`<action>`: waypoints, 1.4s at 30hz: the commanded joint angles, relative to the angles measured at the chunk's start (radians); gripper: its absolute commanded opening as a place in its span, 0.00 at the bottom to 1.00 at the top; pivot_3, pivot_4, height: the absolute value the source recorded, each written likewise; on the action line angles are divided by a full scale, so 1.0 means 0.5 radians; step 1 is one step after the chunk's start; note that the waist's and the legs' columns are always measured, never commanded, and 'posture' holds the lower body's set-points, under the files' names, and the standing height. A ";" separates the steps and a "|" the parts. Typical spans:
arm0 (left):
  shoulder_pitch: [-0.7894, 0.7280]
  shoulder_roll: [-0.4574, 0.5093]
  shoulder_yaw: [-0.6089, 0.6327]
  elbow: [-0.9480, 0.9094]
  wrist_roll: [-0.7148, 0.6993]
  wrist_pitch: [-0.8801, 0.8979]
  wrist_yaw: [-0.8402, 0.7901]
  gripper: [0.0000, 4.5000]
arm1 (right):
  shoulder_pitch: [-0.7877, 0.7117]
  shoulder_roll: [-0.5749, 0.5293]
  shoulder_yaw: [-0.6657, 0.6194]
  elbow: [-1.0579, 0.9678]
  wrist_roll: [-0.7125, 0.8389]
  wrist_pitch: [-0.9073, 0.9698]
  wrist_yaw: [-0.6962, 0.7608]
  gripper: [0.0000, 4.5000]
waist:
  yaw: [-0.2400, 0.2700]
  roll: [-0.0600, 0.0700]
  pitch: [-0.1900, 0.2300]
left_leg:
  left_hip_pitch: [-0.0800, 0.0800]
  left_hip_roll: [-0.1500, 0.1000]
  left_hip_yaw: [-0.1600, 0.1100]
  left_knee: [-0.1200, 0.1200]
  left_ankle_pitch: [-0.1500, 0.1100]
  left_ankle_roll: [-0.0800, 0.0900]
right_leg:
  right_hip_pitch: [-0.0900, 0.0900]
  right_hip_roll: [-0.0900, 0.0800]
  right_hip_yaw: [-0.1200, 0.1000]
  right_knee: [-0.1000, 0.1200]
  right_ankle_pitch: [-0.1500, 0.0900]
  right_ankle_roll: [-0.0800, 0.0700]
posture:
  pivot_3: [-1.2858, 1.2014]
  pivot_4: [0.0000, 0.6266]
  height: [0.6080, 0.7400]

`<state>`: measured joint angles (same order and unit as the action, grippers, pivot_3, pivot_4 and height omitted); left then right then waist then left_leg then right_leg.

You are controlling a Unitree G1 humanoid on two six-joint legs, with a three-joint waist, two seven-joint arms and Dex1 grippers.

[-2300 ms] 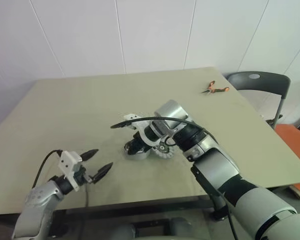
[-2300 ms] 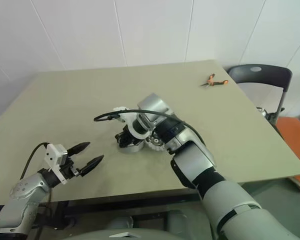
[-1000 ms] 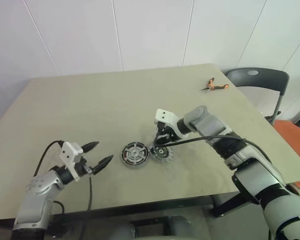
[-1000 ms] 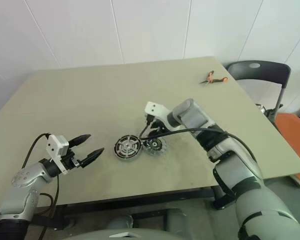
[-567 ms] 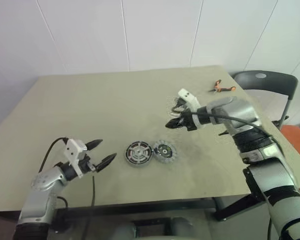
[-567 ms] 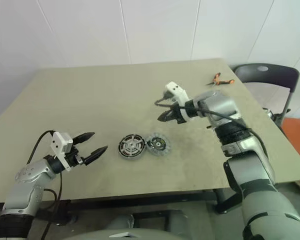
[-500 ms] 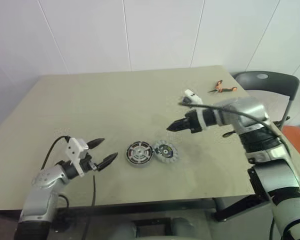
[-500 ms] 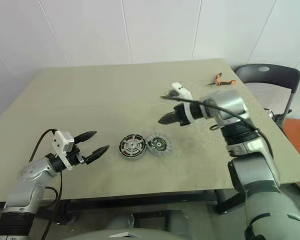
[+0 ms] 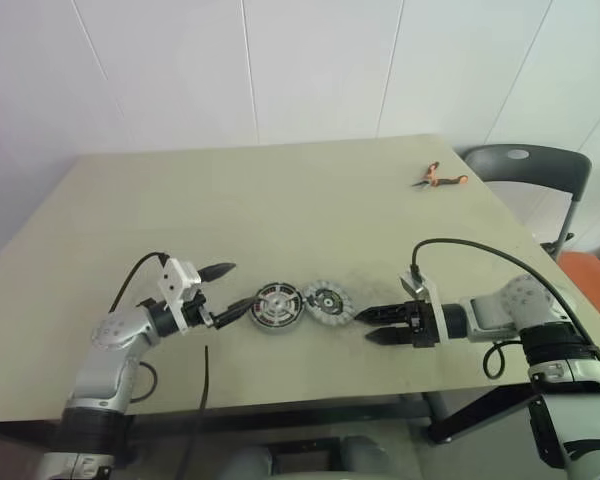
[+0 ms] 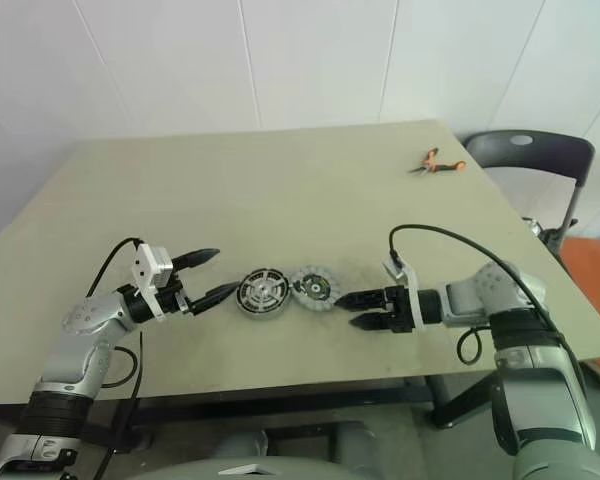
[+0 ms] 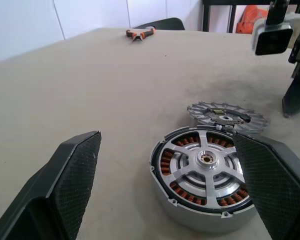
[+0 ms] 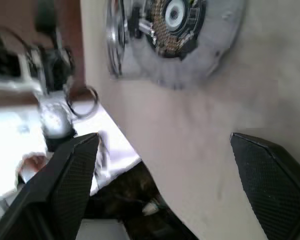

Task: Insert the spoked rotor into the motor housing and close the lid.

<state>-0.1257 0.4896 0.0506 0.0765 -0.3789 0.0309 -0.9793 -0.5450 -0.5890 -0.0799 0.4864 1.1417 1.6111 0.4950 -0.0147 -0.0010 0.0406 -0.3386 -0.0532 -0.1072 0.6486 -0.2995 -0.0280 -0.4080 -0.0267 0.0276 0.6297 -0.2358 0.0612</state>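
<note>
Housing (image 9: pixel 278 306) sits mid-worktop (image 9: pixel 280 200), lid (image 9: pixel 329 300) touching its right side. Rotor appears seated inside the housing, its spokes over the copper windings. Left end effector (image 9: pixel 229 291) fingers apart, just left of housing. Right end effector (image 9: pixel 372 327) fingers apart, empty, right of lid.

White panelled walls (image 9: pixel 310 70) rise behind a wide, pale olive surface (image 9: pixel 280 200), evenly lit with a dark smudge near its middle. Orange-handled pliers (image 9: pixel 435 180) lie near the far right corner. A dark grey chair (image 9: pixel 525 165) stands just beyond that corner, with something orange (image 9: pixel 592 270) by the right edge.
</note>
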 commanded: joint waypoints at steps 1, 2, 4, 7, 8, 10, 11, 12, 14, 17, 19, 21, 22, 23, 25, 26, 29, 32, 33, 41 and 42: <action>-0.080 0.014 -0.008 -0.028 0.004 -0.037 -0.032 1.00 | 0.035 0.255 -0.374 0.027 0.126 0.007 -0.810 0.99 | -0.019 -0.010 -0.002 | 0.003 0.002 0.000 -0.001 0.000 0.000 | 0.010 0.001 0.000 -0.001 -0.007 0.004 | 0.52 0.00 1.00; -0.092 0.017 -0.014 -0.024 0.004 -0.034 -0.043 1.00 | 0.049 0.333 -0.466 0.003 0.196 0.007 -0.992 0.99 | -0.024 -0.011 -0.001 | 0.009 0.004 0.000 0.000 0.000 0.000 | 0.017 0.002 -0.001 -0.001 -0.009 0.000 | 0.52 0.00 1.00; -0.123 0.023 -0.033 -0.006 0.013 -0.032 -0.069 1.00 | 0.073 0.469 -0.590 -0.076 0.370 0.007 -1.300 0.99 | -0.054 -0.006 0.002 | 0.025 0.007 0.000 0.001 -0.001 -0.001 | 0.031 0.001 -0.005 -0.004 -0.008 0.000 | 0.52 0.00 1.00; -0.181 0.022 -0.071 0.048 0.046 -0.031 -0.091 1.00 | 0.072 0.672 -0.768 -0.189 0.561 -0.010 -1.725 0.99 | -0.083 0.027 0.002 | 0.012 0.036 -0.003 -0.003 -0.006 -0.008 | 0.037 0.015 -0.030 -0.052 -0.008 0.000 | 0.52 0.00 1.00; -0.199 0.023 -0.089 0.073 0.062 -0.032 -0.100 1.00 | 0.072 0.723 -0.793 -0.219 0.640 -0.039 -1.859 0.99 | -0.090 0.029 0.003 | 0.001 0.040 -0.010 -0.007 -0.006 -0.007 | 0.032 0.020 -0.035 -0.067 -0.007 0.001 | 0.52 0.00 1.00; -0.225 0.031 -0.125 0.115 0.101 -0.042 -0.126 1.00 | 0.079 0.789 -0.782 -0.275 0.812 -0.098 -2.079 0.99 | -0.107 0.034 0.004 | 0.002 0.040 -0.009 -0.006 -0.005 -0.006 | 0.029 0.020 -0.034 -0.063 -0.007 0.002 | 0.52 0.00 1.00; -0.236 0.033 -0.134 0.128 0.113 -0.046 -0.134 1.00 | 0.090 0.805 -0.755 -0.301 0.920 -0.139 -2.185 0.99 | -0.109 0.035 0.005 | 0.003 0.040 -0.008 -0.006 -0.002 -0.001 | 0.029 0.020 -0.033 -0.061 -0.006 0.001 | 0.52 0.00 1.00; -0.251 0.031 -0.135 0.145 0.122 -0.047 -0.130 1.00 | 0.094 0.804 -0.711 -0.322 1.033 -0.182 -2.276 0.99 | -0.110 0.035 0.005 | 0.003 0.040 -0.008 -0.006 -0.001 0.001 | 0.027 0.020 -0.032 -0.058 -0.005 0.001 | 0.52 0.00 1.00; -0.276 0.025 -0.123 0.166 0.122 -0.040 -0.116 1.00 | 0.089 0.759 -0.610 -0.331 1.246 -0.263 -2.413 0.99 | -0.109 0.032 0.005 | 0.004 0.039 -0.003 -0.002 0.000 0.002 | 0.021 0.021 -0.026 -0.044 -0.003 0.001 | 0.52 0.00 1.00; -0.287 0.019 -0.113 0.172 0.120 -0.034 -0.110 1.00 | 0.068 0.670 -0.448 -0.321 1.527 -0.415 -2.578 0.99 | -0.108 0.033 0.006 | 0.005 0.035 0.003 0.005 0.000 0.002 | 0.016 0.025 -0.012 -0.021 0.015 -0.008 | 0.52 0.00 1.00; -0.284 0.018 -0.110 0.171 0.118 -0.032 -0.108 1.00 | 0.046 0.648 -0.360 -0.329 1.639 -0.498 -2.631 0.99 | -0.108 0.034 0.006 | 0.001 0.036 0.005 -0.004 0.000 0.002 | 0.008 0.031 -0.011 -0.021 0.015 -0.009 | 0.52 0.00 1.00; -0.277 0.010 -0.098 0.162 0.102 -0.016 -0.095 1.00 | 0.019 0.658 -0.302 -0.341 1.661 -0.527 -2.621 0.99 | -0.109 0.033 0.006 | -0.002 0.036 0.011 -0.005 -0.005 0.011 | -0.004 0.034 -0.009 -0.020 0.017 -0.006 | 0.52 0.00 1.00; -0.271 0.008 -0.093 0.154 0.090 -0.003 -0.094 1.00 | 0.014 0.669 -0.281 -0.351 1.661 -0.541 -2.617 0.99 | -0.109 0.033 0.006 | -0.004 0.037 0.014 -0.005 -0.008 0.017 | -0.005 0.034 -0.006 -0.020 0.016 -0.007 | 0.52 0.00 1.00; -0.266 0.008 -0.091 0.147 0.081 0.010 -0.094 1.00 | 0.012 0.677 -0.256 -0.358 1.661 -0.551 -2.610 0.99 | -0.108 0.033 0.006 | -0.004 0.038 0.016 -0.006 -0.011 0.022 | -0.006 0.033 -0.003 -0.020 0.016 -0.008 | 0.52 0.00 1.00; -0.261 0.008 -0.088 0.141 0.076 0.021 -0.087 0.96 | 0.015 0.678 -0.222 -0.367 1.661 -0.564 -2.597 0.99 | -0.104 0.033 0.006 | -0.003 0.038 0.020 -0.006 -0.013 0.026 | -0.007 0.032 -0.001 -0.022 0.015 -0.009 | 0.52 0.00 1.00; -0.258 0.010 -0.086 0.136 0.061 0.043 -0.097 0.91 | 0.017 0.676 -0.209 -0.368 1.661 -0.565 -2.587 1.00 | -0.102 0.033 0.006 | -0.002 0.037 0.022 -0.006 -0.014 0.027 | -0.008 0.031 0.000 -0.024 0.015 -0.009 | 0.52 0.00 1.00; -0.240 0.023 -0.084 0.115 0.022 0.092 -0.131 0.72 | 0.023 0.676 -0.181 -0.375 1.661 -0.564 -2.559 1.00 | -0.095 0.033 0.007 | -0.002 0.036 0.031 -0.005 -0.014 0.028 | -0.008 0.029 0.008 -0.026 0.015 -0.008 | 0.52 0.00 1.00; -0.221 0.038 -0.093 0.075 -0.027 0.165 -0.177 0.50 | 0.023 0.672 -0.160 -0.374 1.661 -0.572 -2.540 1.00 | -0.088 0.032 0.007 | -0.001 0.036 0.038 -0.004 -0.014 0.028 | -0.008 0.030 0.015 -0.027 0.011 -0.001 | 0.52 0.00 1.00; -0.212 0.044 -0.101 0.064 -0.039 0.193 -0.195 0.42 | 0.025 0.670 -0.153 -0.375 1.661 -0.576 -2.536 1.00 | -0.087 0.032 0.007 | -0.001 0.036 0.040 -0.004 -0.014 0.028 | -0.007 0.030 0.017 -0.027 0.011 -0.001 | 0.52 0.00 1.00; -0.183 0.033 -0.127 0.051 -0.003 0.234 -0.183 0.00 | 0.017 0.679 -0.117 -0.369 1.661 -0.627 -2.520 1.00 | -0.087 0.031 0.007 | 0.000 0.036 0.047 -0.004 -0.015 0.028 | -0.008 0.031 0.026 -0.027 0.011 0.000 | 0.52 0.00 1.00; -0.187 0.030 -0.129 0.063 0.018 0.218 -0.164 0.00 | 0.019 0.679 -0.113 -0.370 1.661 -0.633 -2.520 1.00 | -0.086 0.031 0.007 | 0.000 0.036 0.047 -0.004 -0.015 0.028 | -0.008 0.031 0.026 -0.027 0.011 0.000 | 0.52 0.00 1.00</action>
<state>-0.2046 0.5030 -0.0196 0.1290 -0.3832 0.1643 -1.0760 -0.5136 -0.2549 -0.1394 0.3361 1.9470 1.3018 -0.7770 -0.0575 0.0148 0.0443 -0.3388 -0.0353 -0.0838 0.6468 -0.3068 -0.0139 -0.4122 -0.0111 0.0407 0.6163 -0.2301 0.0614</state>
